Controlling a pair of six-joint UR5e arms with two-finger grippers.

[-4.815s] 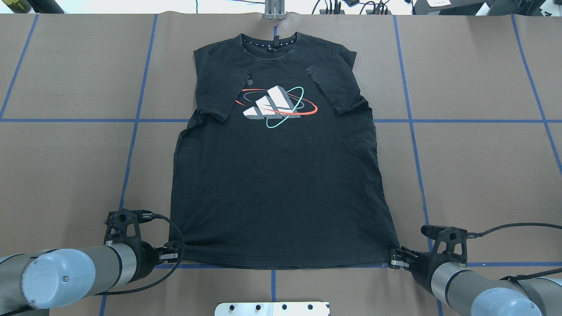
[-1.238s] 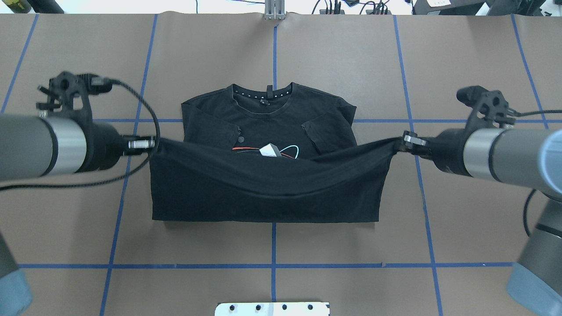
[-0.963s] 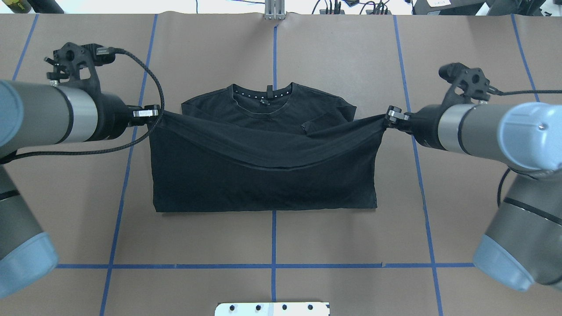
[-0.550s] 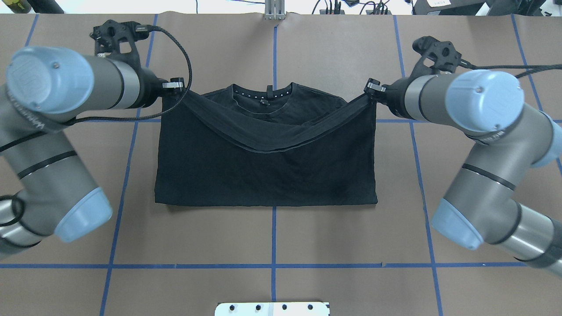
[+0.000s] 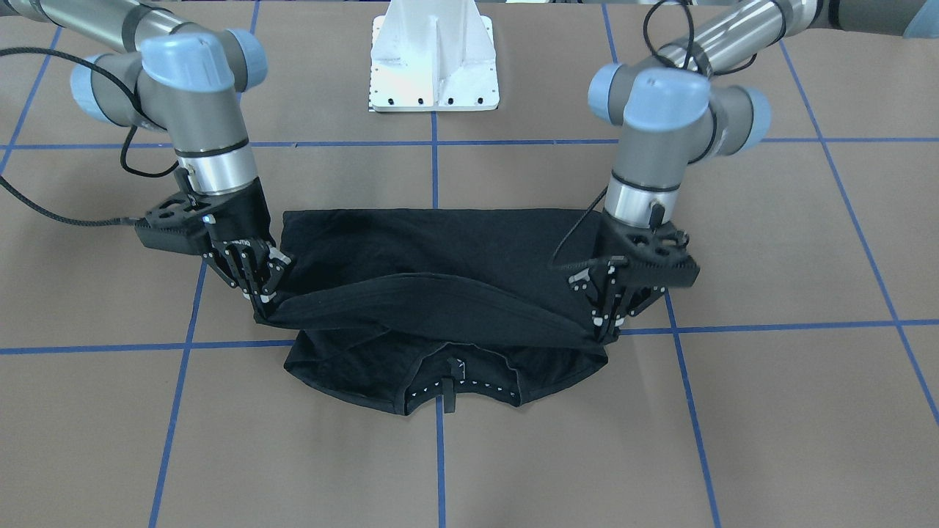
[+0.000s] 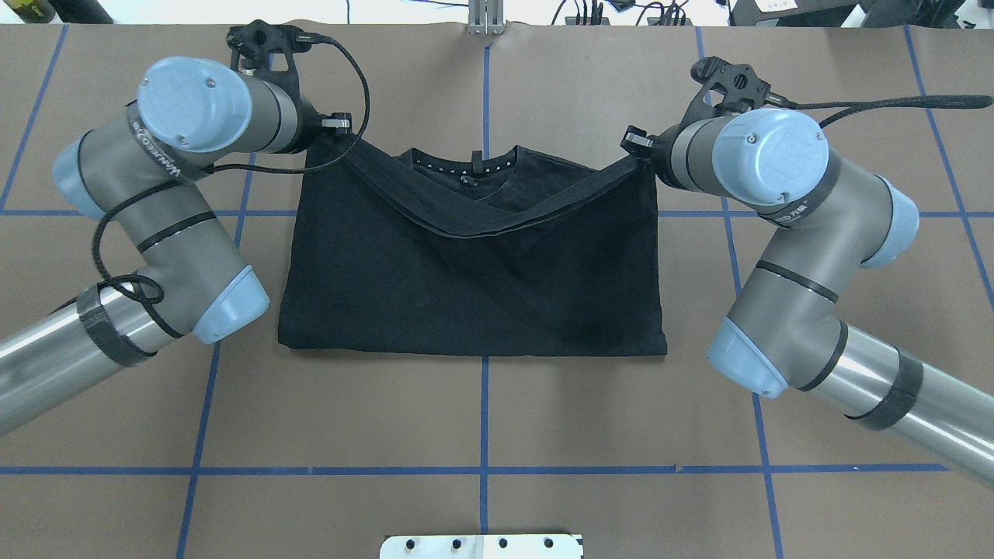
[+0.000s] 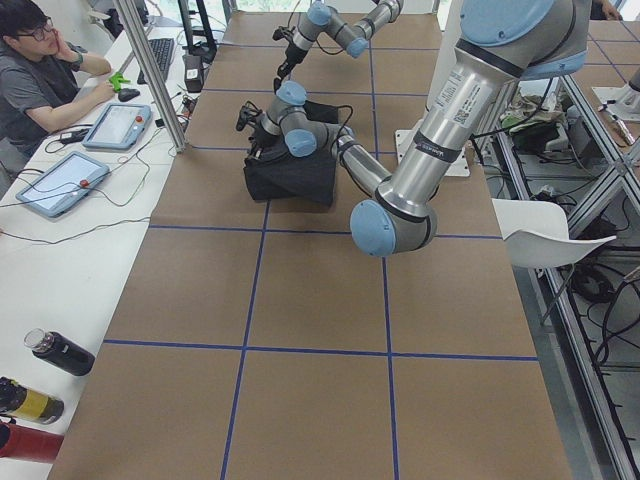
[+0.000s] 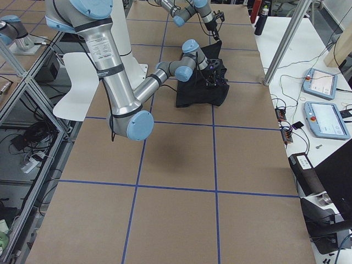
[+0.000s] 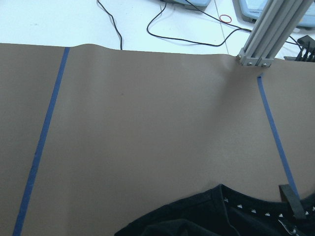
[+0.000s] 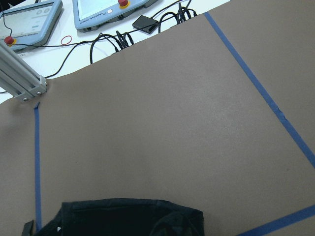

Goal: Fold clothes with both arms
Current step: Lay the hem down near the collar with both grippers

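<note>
While both arms reach across the brown paper-covered table (image 6: 481,419), a black T-shirt (image 6: 474,287) lies at its middle, doubled over so that plain black cloth faces up. The left gripper (image 6: 340,128) is clenched on one corner of the hem, and the right gripper (image 6: 633,144) is clenched on the other. Both corners hang just above the shoulders, and the hem between them sags in a shallow curve. This raised layer hides the shirt's front, leaving only the collar (image 6: 470,164), with its row of small white marks, showing past the dip. From overhead, the thick elbows of the left arm (image 6: 178,155) and the right arm (image 6: 784,178) block the paper on either side of the garment, but not the cloth itself. The wrist cameras show bare paper and the shirt's edge, with the fingers out of frame. Blue tape lines (image 6: 483,470) cross the table in a grid. A white bolted pedestal (image 5: 434,59) stands at the robot's side, and an aluminium post (image 6: 485,17) rises at the far edge, in line with the collar. Beyond that edge lie cables and touch panels (image 10: 29,19). In the left side view, a person (image 7: 35,80) sits at a side bench, bottles (image 7: 55,352) lie on its near end, and a white chair (image 7: 545,235) stands off the table's other side.
</note>
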